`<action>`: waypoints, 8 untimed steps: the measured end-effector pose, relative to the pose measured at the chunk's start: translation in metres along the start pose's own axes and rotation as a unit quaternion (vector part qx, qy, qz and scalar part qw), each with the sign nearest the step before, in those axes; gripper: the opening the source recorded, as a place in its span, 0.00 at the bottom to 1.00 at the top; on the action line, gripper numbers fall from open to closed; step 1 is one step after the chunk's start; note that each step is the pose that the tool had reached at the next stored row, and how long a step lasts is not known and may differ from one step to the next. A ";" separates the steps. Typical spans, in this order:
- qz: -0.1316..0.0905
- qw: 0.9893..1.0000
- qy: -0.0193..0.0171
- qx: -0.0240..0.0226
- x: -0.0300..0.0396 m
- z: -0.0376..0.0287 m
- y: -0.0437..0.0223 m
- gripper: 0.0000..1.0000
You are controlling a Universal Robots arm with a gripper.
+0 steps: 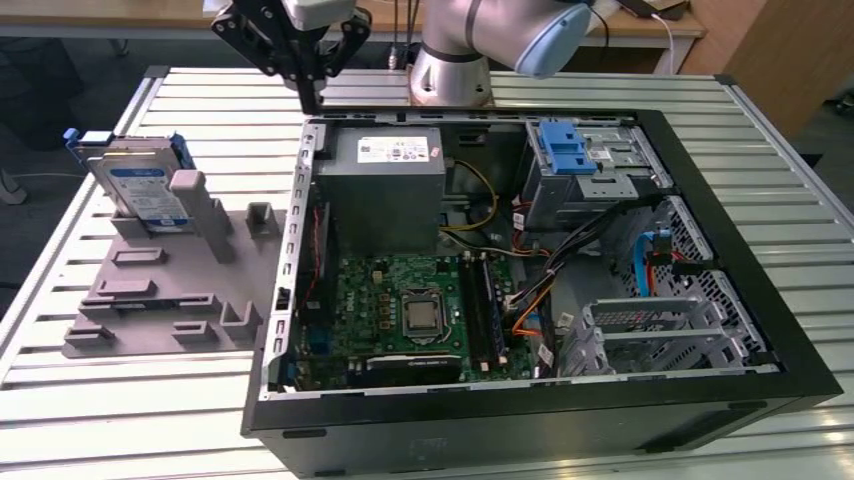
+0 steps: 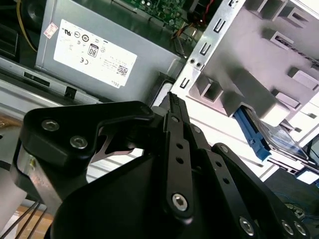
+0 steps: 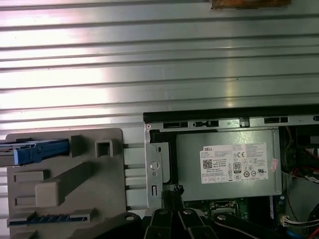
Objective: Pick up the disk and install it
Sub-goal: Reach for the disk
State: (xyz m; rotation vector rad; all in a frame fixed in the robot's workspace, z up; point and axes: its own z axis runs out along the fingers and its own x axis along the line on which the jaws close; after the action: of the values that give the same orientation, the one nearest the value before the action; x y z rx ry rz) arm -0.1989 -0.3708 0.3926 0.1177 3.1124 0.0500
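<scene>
Exterior view's left holds the silver, blue-framed rectangular disk (image 1: pixel 139 186), standing upright, well apart from the closed, empty black end effector (image 1: pixel 311 98).

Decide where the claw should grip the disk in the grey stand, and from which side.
I'd grip the disk by its free top edge, across its flat faces, from above: it stands on edge in the grey stand, whose post blocks its lower part.

Slatted metal table (image 3: pixel 149 74) is reflecting bright light off its ribs in the first wrist view, a wooden desk (image 1: pixel 134 15) is running along behind it, a wooden panel (image 1: pixel 781 55) is standing at the exterior view's right, floor (image 1: pixel 20 270) is showing at its left
</scene>
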 end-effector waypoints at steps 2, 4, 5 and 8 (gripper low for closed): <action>0.000 1.000 0.000 0.000 0.0032 -0.0001 0.0007 0.11; 0.000 1.000 0.000 0.000 0.0063 -0.0001 0.0012 0.11; 0.000 1.000 0.000 0.000 0.0078 -0.0001 0.0015 0.11; 0.000 1.000 0.000 0.000 0.0129 -0.0001 0.0025 0.11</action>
State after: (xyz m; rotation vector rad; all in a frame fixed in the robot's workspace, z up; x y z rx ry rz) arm -0.2115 -0.3673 0.3925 0.1177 3.1124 0.0486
